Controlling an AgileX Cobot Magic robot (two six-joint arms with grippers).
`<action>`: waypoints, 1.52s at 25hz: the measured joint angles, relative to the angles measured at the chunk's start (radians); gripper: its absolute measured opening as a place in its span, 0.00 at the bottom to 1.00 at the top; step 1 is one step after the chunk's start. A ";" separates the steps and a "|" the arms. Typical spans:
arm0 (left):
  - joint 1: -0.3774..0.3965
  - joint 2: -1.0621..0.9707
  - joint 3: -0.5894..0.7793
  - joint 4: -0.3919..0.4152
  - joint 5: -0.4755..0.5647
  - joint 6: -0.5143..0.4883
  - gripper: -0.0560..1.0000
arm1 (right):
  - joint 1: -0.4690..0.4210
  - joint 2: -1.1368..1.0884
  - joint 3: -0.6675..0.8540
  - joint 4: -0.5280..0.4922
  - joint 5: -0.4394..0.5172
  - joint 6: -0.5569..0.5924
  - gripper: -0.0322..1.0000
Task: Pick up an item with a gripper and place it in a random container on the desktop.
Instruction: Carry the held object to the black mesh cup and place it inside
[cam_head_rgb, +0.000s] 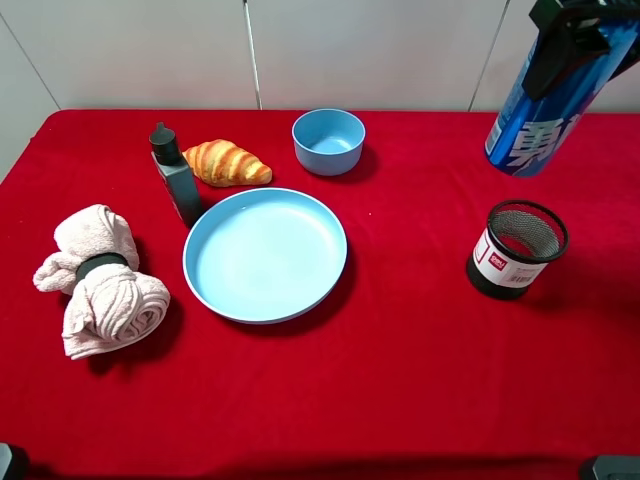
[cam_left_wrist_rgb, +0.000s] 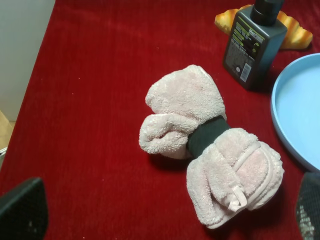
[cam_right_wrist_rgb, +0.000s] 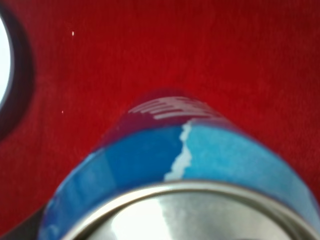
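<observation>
blue can (cam_head_rgb: 540, 105) clamped in R gripper (cam_head_rgb: 583, 42), tilted, airborne near mesh cup (cam_head_rgb: 517, 250)

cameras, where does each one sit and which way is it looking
Exterior high: high at the desktop's near side, looking down; right gripper holds the blue can tilted near the mesh cup.
Left wrist: on the left arm, looking down at the pink towel; fingertips of the open left gripper at two corners.
Right wrist: looks past the can's silver top at the desktop; no gripper clearly shows.
Shared: towel in high and left wrist; can in high and right wrist.
</observation>
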 joint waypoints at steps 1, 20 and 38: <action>0.000 0.000 0.000 0.000 0.000 0.000 0.99 | 0.000 -0.004 0.008 -0.001 0.000 0.002 0.51; 0.000 0.000 0.000 0.000 0.000 0.000 0.99 | 0.000 -0.044 0.138 -0.033 -0.002 0.022 0.51; 0.000 0.000 0.000 0.000 0.000 0.000 0.99 | 0.000 -0.045 0.177 -0.074 -0.008 0.025 0.51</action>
